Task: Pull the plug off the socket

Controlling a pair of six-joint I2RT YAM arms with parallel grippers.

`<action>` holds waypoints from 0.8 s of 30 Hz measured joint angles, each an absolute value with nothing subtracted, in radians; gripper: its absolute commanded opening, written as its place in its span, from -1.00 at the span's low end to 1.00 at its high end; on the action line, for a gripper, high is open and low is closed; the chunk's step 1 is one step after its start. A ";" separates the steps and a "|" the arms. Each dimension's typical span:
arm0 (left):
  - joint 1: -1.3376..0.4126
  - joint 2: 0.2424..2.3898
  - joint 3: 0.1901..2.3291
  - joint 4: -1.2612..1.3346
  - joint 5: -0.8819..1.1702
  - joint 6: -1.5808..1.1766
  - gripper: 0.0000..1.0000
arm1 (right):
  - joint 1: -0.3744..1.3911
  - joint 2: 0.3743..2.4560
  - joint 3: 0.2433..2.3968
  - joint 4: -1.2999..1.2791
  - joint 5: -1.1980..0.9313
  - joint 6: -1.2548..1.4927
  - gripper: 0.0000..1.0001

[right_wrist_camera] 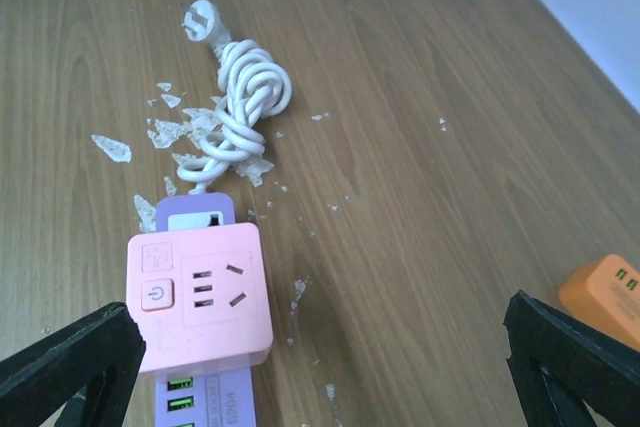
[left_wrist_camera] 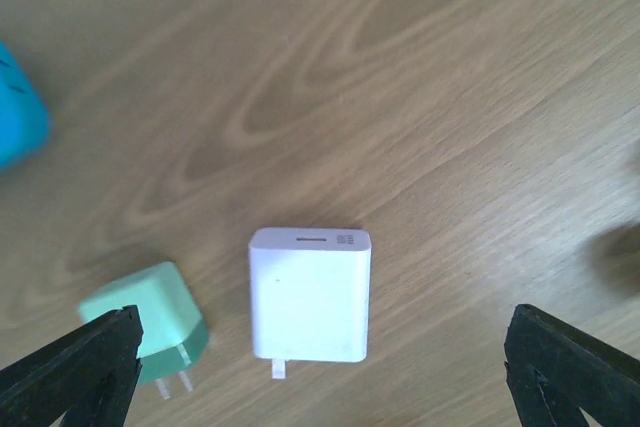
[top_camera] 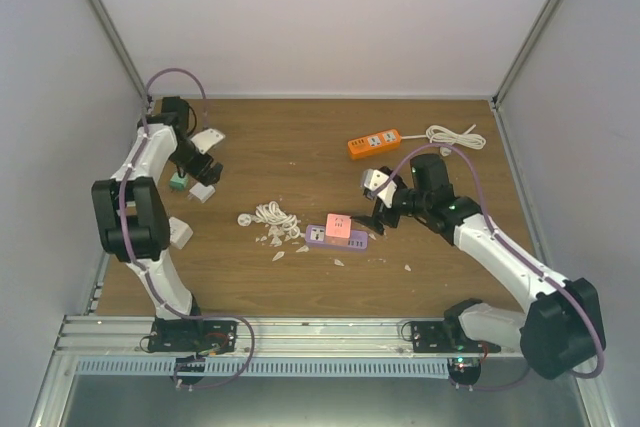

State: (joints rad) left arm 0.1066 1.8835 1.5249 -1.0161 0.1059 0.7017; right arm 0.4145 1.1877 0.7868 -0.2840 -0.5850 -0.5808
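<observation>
A white charger plug (left_wrist_camera: 310, 295) lies flat on the wooden table, prongs toward me, between the spread fingers of my left gripper (left_wrist_camera: 320, 375), which is open and touches nothing. A green plug (left_wrist_camera: 150, 322) lies just left of it. From above, the left gripper (top_camera: 198, 177) hovers over the white plug (top_camera: 203, 192) at the table's left. A pink cube adapter (right_wrist_camera: 200, 292) sits plugged into the purple power strip (right_wrist_camera: 195, 397). My right gripper (right_wrist_camera: 320, 372) is open, with the adapter near its left finger. In the top view the right gripper (top_camera: 378, 219) stands just right of the strip (top_camera: 335, 237).
The strip's coiled white cord (right_wrist_camera: 240, 97) lies among white paper scraps. An orange power strip (top_camera: 374, 143) with a white cable (top_camera: 455, 137) sits at the back right. Another white adapter (top_camera: 180, 234) lies near the left arm. A blue object (left_wrist_camera: 18, 107) shows at the left edge.
</observation>
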 measured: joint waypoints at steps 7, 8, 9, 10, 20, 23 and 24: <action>0.105 1.690 1.468 -0.916 0.173 0.713 0.98 | 0.414 1.160 0.772 -0.245 -0.577 -0.556 0.99; 0.105 1.671 1.462 -0.907 0.186 0.714 0.98 | 0.414 1.161 0.772 -0.245 -0.577 -0.554 0.99; 0.104 1.650 1.456 -0.896 0.205 0.714 0.98 | 0.414 1.163 0.772 -0.245 -0.578 -0.552 0.99; 0.101 1.631 1.452 -0.887 0.225 0.714 0.98 | 0.414 1.166 0.772 -0.244 -0.577 -0.551 0.99; 0.064 1.423 1.440 -0.857 0.590 0.727 0.98 | 0.368 1.179 0.772 -0.234 -0.603 -0.549 0.99; 0.013 1.355 1.402 -0.836 0.683 0.730 0.98 | 0.309 1.179 0.772 -0.236 -0.644 -0.564 0.99; -0.017 1.336 1.383 -0.824 0.701 0.732 0.98 | 0.289 1.179 0.773 -0.241 -0.658 -0.577 0.99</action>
